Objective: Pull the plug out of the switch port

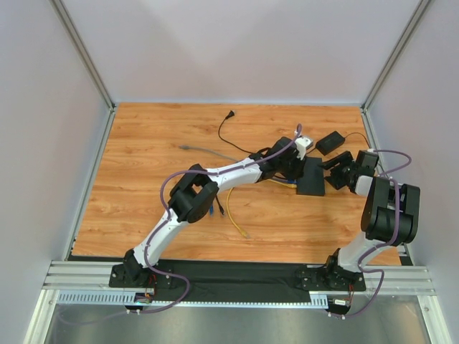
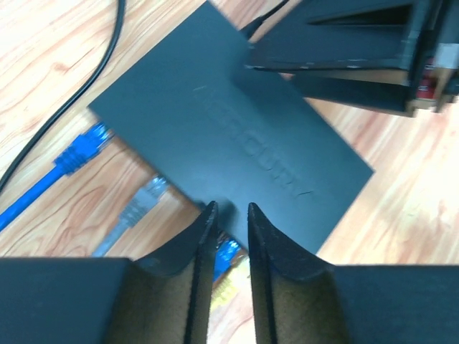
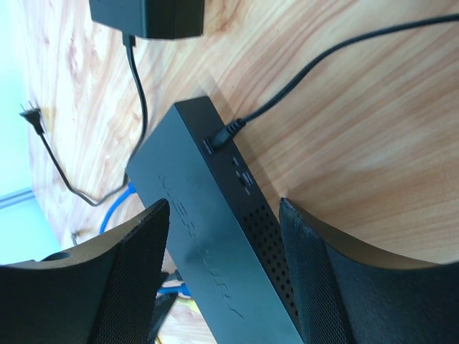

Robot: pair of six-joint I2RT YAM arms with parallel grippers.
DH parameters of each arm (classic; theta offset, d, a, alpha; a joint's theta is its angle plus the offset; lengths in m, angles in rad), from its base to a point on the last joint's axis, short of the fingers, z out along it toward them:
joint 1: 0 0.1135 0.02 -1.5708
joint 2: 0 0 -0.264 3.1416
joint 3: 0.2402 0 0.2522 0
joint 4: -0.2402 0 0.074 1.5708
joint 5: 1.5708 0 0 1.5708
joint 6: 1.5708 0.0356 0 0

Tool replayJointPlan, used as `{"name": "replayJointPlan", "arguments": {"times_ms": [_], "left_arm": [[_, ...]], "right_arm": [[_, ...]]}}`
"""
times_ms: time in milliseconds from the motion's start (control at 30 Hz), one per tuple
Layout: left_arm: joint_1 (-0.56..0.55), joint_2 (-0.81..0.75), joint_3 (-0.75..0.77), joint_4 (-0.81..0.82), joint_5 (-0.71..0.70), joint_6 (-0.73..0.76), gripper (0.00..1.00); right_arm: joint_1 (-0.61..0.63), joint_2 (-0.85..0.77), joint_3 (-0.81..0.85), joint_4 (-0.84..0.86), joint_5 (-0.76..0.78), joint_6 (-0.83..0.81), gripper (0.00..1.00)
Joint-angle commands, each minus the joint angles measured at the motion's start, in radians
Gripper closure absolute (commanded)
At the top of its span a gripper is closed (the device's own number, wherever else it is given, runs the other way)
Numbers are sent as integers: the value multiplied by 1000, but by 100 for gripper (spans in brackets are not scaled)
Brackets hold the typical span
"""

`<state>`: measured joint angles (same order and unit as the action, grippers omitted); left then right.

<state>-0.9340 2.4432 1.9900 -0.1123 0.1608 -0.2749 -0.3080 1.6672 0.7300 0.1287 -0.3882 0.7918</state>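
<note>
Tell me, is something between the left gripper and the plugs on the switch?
Nothing visible is. The left gripper sits over the switch edge, with the blue plug just below its fingertips.

We see the flat black switch (image 2: 229, 136) lying on the wood, blue plug (image 2: 84, 147) at its port edge.

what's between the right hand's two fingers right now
The switch: in the right wrist view its black body runs through the gap of the right hand, fingers open on either side. Whether they touch it is unclear.
</note>
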Motion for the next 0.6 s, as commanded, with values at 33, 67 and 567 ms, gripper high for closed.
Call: {"name": "replayJointPlan", "arguments": {"times_ms": [33, 67, 567], "left_arm": [[-8, -50, 51, 63, 13, 16, 67], [-6, -35, 73, 53, 14, 13, 65], [-14, 105, 167, -53, 86, -109, 67]], "right_arm": [[-5, 20, -9, 119, 20, 64, 36], [-6, 28, -11, 130, 18, 82, 36], [-13, 68, -32, 155, 103, 158, 50]]}}
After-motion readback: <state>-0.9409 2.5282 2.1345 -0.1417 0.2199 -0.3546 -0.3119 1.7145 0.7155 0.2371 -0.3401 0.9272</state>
